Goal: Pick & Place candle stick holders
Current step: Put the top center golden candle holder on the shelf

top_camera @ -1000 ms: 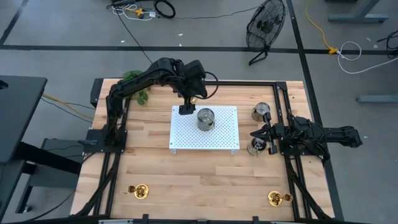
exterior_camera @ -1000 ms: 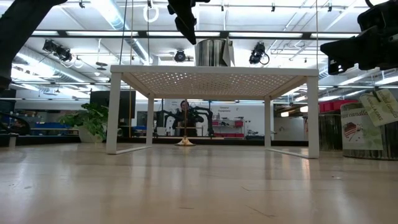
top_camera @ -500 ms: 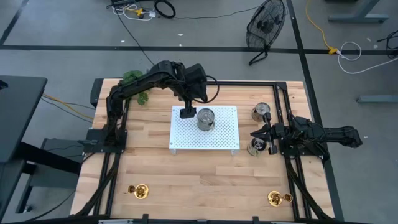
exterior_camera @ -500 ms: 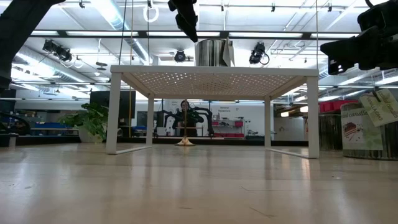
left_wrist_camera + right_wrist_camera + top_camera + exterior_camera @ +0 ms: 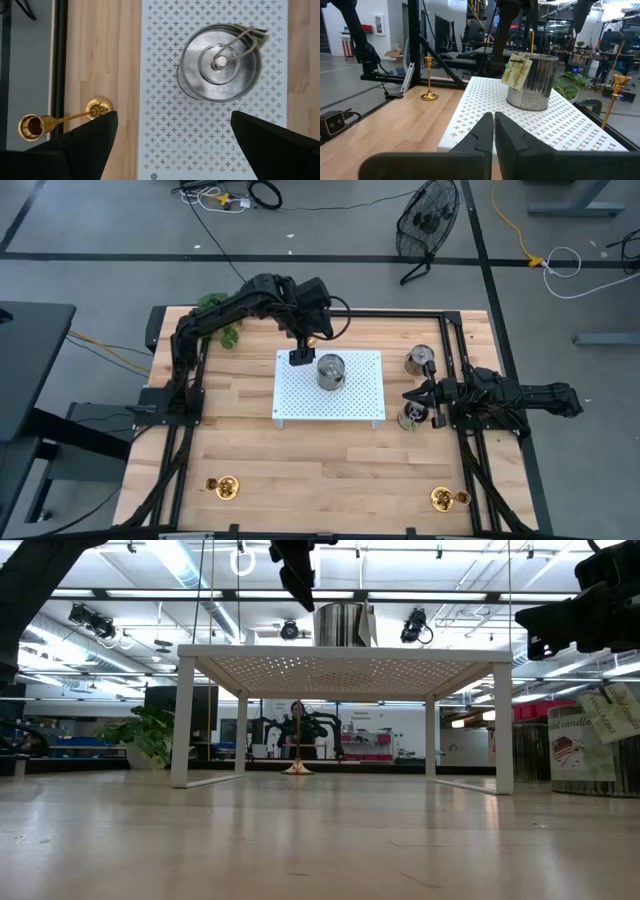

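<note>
Risk noted: the left tool hung over the white perforated stand, upper centre of the high view, beside a silver tin; a careless descent toward the tall candle stick holder could clip the tin or topple that slim stem. Left tool stood wide, holding nothing. Right tool, mid-right, was closed on nothing. Two short holders sat on the counter at lower left and lower right.
</note>
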### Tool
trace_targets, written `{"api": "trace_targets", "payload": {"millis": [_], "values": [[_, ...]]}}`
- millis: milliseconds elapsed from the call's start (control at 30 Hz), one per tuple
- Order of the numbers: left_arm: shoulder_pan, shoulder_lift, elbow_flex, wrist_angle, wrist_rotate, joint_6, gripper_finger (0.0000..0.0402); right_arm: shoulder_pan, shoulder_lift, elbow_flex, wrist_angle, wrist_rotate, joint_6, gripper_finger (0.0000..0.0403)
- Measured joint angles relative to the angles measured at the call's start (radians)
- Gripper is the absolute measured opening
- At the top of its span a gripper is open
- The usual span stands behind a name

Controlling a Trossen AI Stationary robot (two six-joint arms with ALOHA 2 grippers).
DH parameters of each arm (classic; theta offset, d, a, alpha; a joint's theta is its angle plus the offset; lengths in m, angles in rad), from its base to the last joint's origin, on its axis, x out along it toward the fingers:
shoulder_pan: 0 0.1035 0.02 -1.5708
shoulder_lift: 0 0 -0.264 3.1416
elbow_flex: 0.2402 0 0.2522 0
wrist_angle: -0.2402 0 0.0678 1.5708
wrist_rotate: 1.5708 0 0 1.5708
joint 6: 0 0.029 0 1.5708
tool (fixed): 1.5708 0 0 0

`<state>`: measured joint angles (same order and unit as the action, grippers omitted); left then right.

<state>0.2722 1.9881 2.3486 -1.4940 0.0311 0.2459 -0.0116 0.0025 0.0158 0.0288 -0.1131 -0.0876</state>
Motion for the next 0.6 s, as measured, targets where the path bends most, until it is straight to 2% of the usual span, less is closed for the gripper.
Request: {"api": "trace_targets", "payload": {"millis": [233,600], "values": [[0.006,0.0,-0.009,0.008,0.0,0.0,0.0396,0.0,0.0,0.0,0.0,0.0,0.0,0.0021],[0.029,-0.045,-0.188,0.105,0.0,-0.026,0.0396,0.0,0.0,0.0,0.0,0.0,0.0,0.0021]]}}
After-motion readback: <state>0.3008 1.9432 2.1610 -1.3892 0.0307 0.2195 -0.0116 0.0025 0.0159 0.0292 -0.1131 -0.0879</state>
